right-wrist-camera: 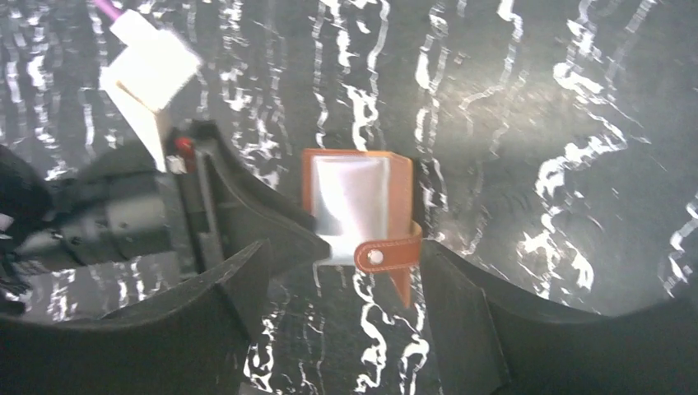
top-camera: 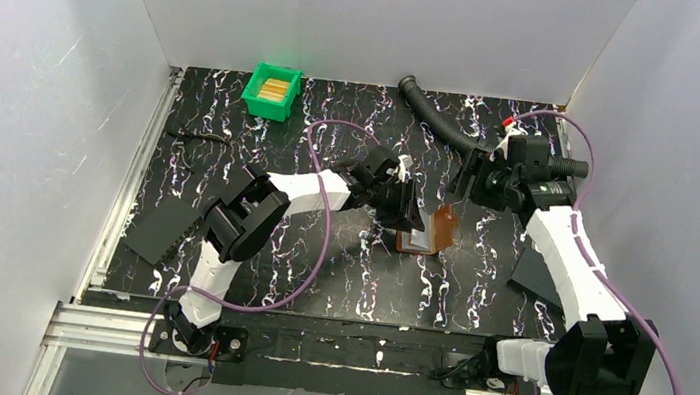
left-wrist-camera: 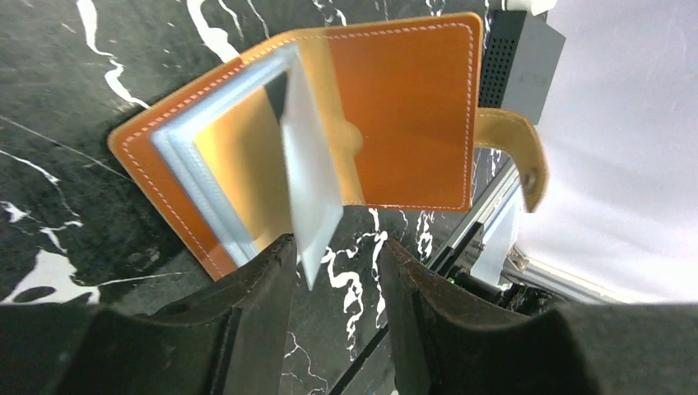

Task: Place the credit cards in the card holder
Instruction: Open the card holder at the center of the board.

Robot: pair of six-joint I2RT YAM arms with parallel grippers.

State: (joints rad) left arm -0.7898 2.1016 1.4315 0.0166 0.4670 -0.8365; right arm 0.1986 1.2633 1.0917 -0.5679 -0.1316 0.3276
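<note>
Left jaws, parted, straddle a clear sleeve [left-wrist-camera: 309, 189] of the brown leather folding card holder [left-wrist-camera: 403, 107], guessing to hold it open; right jaws hang released.

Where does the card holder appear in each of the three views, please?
Top external: the card holder lies open, just right of the picture's centre.
Left wrist: upper centre, opened, above the left fingers.
Right wrist: centre, above the gap between the right fingers.
Shared landmark: the left fingers at its pocket edge.
</note>
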